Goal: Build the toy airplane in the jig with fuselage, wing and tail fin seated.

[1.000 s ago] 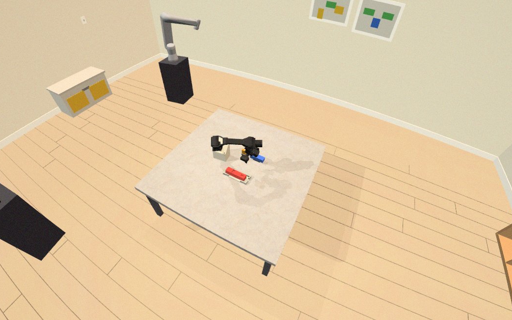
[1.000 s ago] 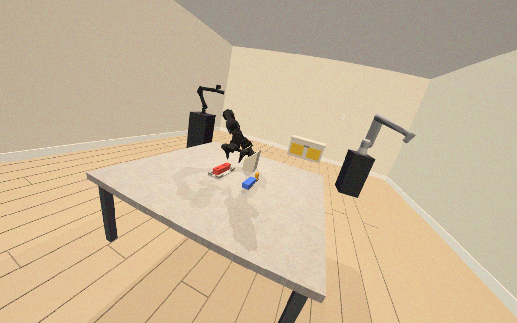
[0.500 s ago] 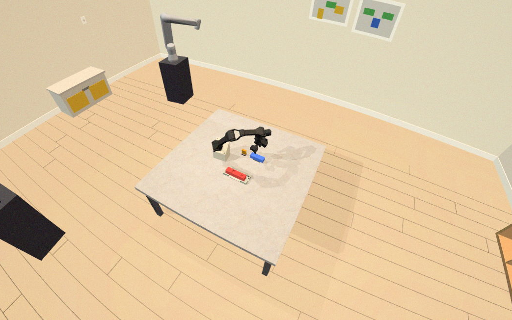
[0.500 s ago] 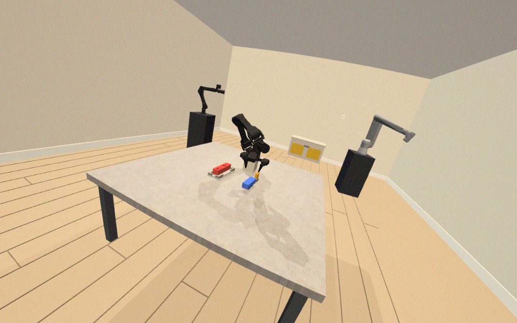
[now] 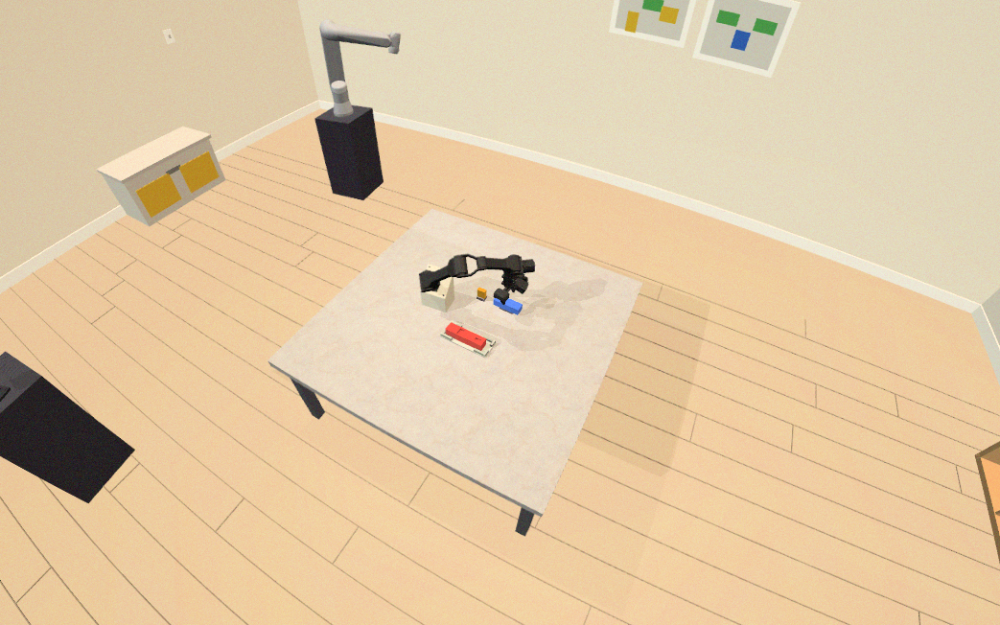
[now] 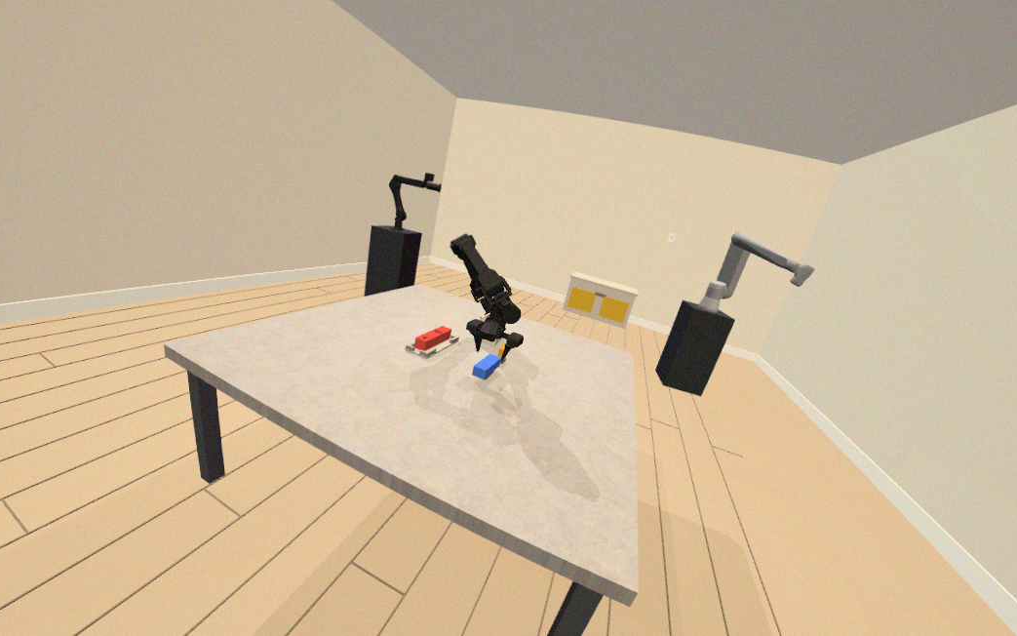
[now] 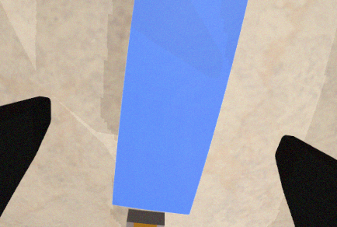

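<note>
The red fuselage [image 5: 465,335] [image 6: 433,337] lies lengthwise on the pale cradle [image 5: 476,351] [image 6: 422,353]; these views are too small to tell whether it sits fully flat. The blue wing [image 5: 509,306] [image 6: 486,366] [image 7: 167,110] lies on the table, apart from the cradle. The small orange tail fin [image 5: 480,292] [image 6: 501,350] stands just beyond one end of the wing; its edge and a dark part show at the bottom of the wrist view [image 7: 145,225]. My gripper [image 5: 509,293] [image 6: 490,354] [image 7: 168,128] is open and empty above the wing, one finger on each side of it.
A cream block [image 5: 437,298] stands on the table [image 5: 410,364] [image 6: 322,386] by my arm's base, near the tail fin. Other arms stand on dark pedestals [image 5: 350,154] [image 6: 693,347] away from the table.
</note>
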`<state>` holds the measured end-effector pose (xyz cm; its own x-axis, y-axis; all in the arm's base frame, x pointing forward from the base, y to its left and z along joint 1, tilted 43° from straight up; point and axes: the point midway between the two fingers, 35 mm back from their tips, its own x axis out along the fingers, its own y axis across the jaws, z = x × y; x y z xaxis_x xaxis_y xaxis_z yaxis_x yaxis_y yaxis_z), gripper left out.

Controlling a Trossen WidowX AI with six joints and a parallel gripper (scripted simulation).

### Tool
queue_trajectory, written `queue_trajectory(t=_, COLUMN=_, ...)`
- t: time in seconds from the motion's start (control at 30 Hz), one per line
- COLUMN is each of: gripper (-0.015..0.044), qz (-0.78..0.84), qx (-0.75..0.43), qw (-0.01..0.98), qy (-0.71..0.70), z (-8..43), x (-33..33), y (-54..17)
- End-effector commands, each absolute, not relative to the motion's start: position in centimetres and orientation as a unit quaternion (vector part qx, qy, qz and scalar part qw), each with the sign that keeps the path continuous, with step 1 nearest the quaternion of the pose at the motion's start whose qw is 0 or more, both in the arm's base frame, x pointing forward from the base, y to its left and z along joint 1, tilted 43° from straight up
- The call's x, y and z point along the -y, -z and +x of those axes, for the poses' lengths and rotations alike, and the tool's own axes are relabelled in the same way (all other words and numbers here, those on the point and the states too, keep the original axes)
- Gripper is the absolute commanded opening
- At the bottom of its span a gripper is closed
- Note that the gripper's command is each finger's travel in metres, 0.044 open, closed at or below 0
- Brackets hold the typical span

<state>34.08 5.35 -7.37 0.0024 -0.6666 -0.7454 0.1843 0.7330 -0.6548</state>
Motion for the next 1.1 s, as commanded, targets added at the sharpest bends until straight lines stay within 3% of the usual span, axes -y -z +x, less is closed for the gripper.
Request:
queue_trajectory(t=0.0, gripper=0.0440, qz=-0.194, qx=-0.635, qw=0.679, qy=0.312, z=34.0, x=-4.8, y=7.8)
queue_trajectory(t=0.97, gripper=0.0440, qz=-0.195, qx=-0.635, qw=0.679, qy=0.313, z=33.9, x=-1.9, y=11.0)
queue_trajectory(t=1.07, gripper=0.0361, qz=-0.195, qx=-0.635, qw=0.679, qy=0.313, z=33.9, x=-1.9, y=11.0)
